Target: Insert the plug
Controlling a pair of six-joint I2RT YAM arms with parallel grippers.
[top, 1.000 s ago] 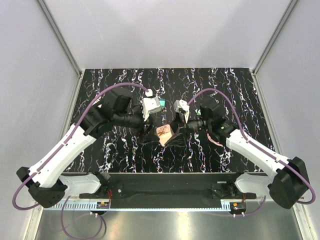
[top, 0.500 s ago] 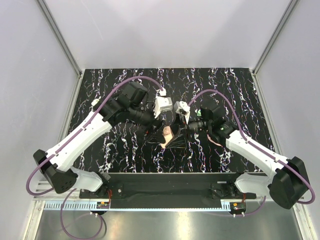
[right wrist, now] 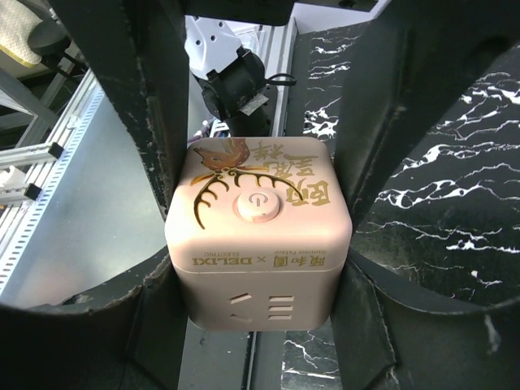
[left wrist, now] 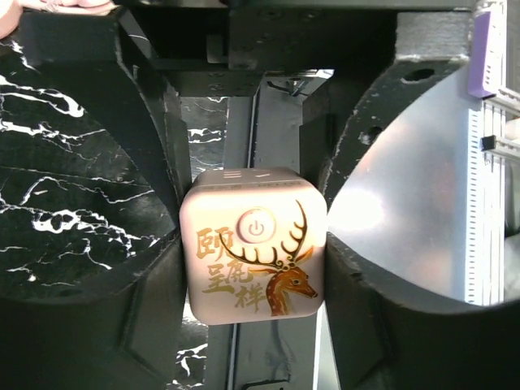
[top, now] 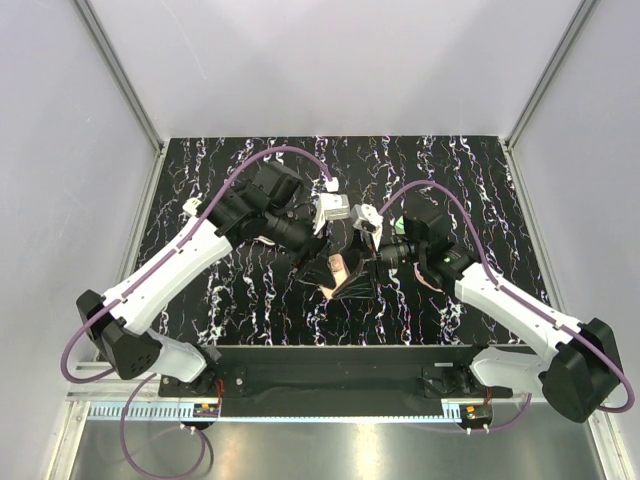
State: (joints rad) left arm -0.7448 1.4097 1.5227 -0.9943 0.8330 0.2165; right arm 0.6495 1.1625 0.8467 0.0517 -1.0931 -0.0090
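A pink socket cube (top: 338, 265) with a gold deer and a round power button is held off the table at the centre, between both arms. My right gripper (right wrist: 258, 236) is shut on the cube (right wrist: 258, 231), its fingers pressed to two opposite sides, with slot openings on the face toward the camera. My left gripper (left wrist: 253, 244) comes in from the other side. Its fingers (left wrist: 162, 268) lie flat against the cube (left wrist: 253, 248) on left and right. In the top view the left gripper (top: 326, 268) and right gripper (top: 353, 272) meet at the cube. The plug is out of view.
The black marbled table (top: 250, 300) lies below the arms. A pale pink cord piece (top: 432, 283) rests on it under the right arm. Grey walls (top: 60, 200) close the sides, and the metal base rail (top: 330, 375) runs along the near edge.
The left arm swung right and forward toward the cube, and its jaws have narrowed onto the cube's sides. The right arm and the cube have hardly moved.
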